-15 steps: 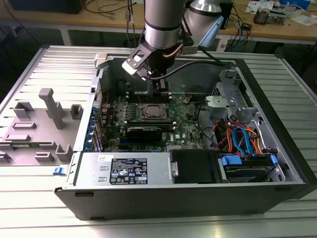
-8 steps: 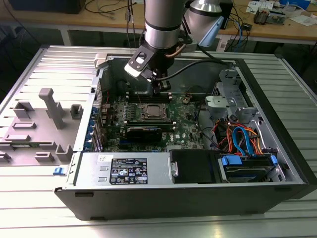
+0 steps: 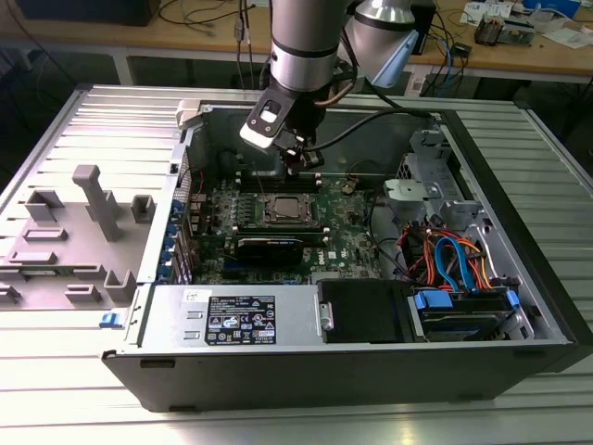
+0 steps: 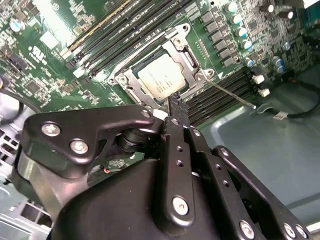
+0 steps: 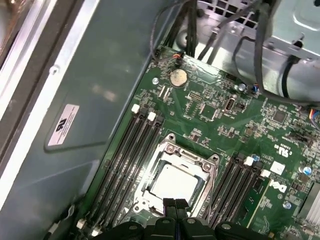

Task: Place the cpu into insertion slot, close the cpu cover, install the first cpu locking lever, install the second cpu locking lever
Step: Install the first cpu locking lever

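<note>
Hanging clenched, end effector [image 5: 175, 204] at cpu cover [image 5: 186, 156] edge; memory slots [image 5: 125, 165] flanking both sides; locking lever [image 4: 230, 94] jutting aside.

The cpu [image 5: 172, 184] is silver-grey, its cpu cover [image 5: 189, 156] silvery, the board [image 5: 215, 112] green, the memory slots [image 5: 125, 160] and fingers [image 5: 169, 207] black.

both wrist views close above cpu [image 5: 173, 182] [image 4: 161, 76]

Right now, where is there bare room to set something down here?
Bare: the ribbed table in front of the case, and the grey panel beside the memory slots. Crowded: around the chip at the gripper, and the cables on the exterior view's right.
</note>
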`<state>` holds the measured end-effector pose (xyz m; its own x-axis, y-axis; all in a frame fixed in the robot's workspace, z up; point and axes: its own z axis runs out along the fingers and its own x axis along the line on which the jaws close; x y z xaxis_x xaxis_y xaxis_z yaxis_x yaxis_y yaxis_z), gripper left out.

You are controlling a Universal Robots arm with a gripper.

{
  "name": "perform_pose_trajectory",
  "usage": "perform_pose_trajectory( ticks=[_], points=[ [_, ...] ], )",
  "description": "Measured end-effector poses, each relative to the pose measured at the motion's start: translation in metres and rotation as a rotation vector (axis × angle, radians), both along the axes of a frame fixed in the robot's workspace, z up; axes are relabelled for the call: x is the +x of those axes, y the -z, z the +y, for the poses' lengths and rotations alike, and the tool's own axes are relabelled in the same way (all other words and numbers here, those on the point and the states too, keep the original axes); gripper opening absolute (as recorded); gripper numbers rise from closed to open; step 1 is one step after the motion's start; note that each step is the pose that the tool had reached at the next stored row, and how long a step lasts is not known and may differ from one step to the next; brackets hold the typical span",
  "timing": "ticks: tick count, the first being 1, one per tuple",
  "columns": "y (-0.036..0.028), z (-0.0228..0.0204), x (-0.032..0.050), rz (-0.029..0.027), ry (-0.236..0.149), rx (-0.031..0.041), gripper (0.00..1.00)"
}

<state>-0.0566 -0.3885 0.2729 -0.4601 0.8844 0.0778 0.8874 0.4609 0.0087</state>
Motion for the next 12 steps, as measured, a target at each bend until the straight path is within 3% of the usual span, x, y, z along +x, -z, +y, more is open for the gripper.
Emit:
perform_pose_trajectory(
  ticks=[8, 12],
  points=[
    [0.0000, 0.0000, -0.0001, 0.0001, -0.011, 0.0000, 0.11],
    [0.0001, 0.0000, -0.0004, 0.0000, -0.072, 0.0000, 0.11]
  ],
)
